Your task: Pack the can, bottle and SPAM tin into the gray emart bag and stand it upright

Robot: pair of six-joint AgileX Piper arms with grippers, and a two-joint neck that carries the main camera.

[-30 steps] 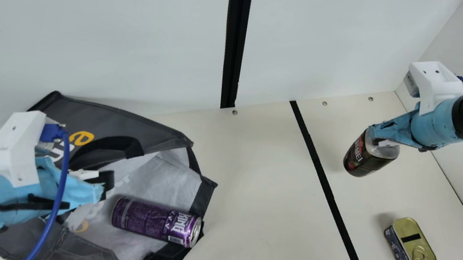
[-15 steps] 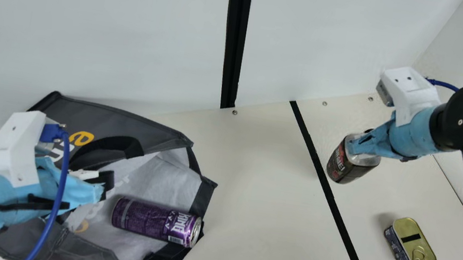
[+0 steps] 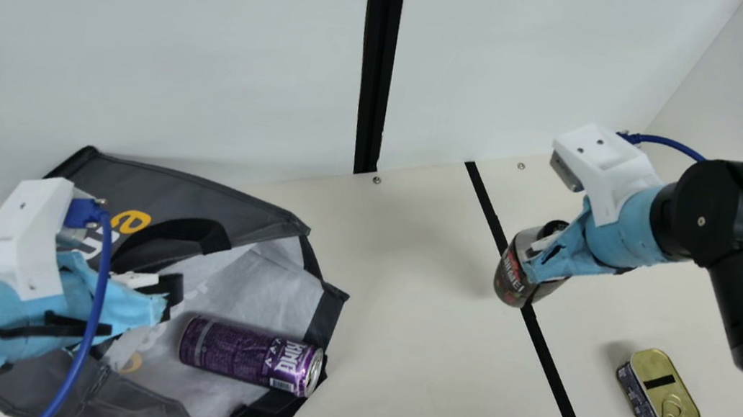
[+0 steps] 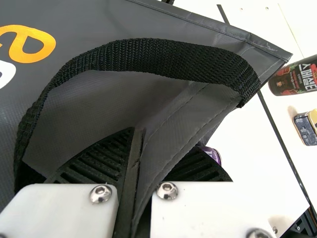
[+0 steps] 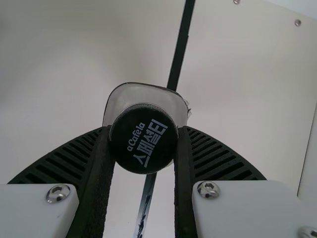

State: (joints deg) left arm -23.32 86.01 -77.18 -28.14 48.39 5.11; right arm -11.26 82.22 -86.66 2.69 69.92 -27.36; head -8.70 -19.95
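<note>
1. The dark-labelled plastic bottle with a black cap is clamped near its neck between the fingers of the right gripper, over the black stripe on the table; whether its base touches is not clear.
2. A fold of the gray fabric emart bag is pinched by the left gripper; the bag is laid over, its mouth turned towards the bottle.
3. What matters next is judged to be this: the mouth lies to the bottle's left, while the bottle's long axis is nearer upright; it would probably need to be tipped to slide in beside the purple cylindrical can, lying in the mouth.
4. The gold-lidded SPAM tin is left on the right side, nearer the right arm.
</note>
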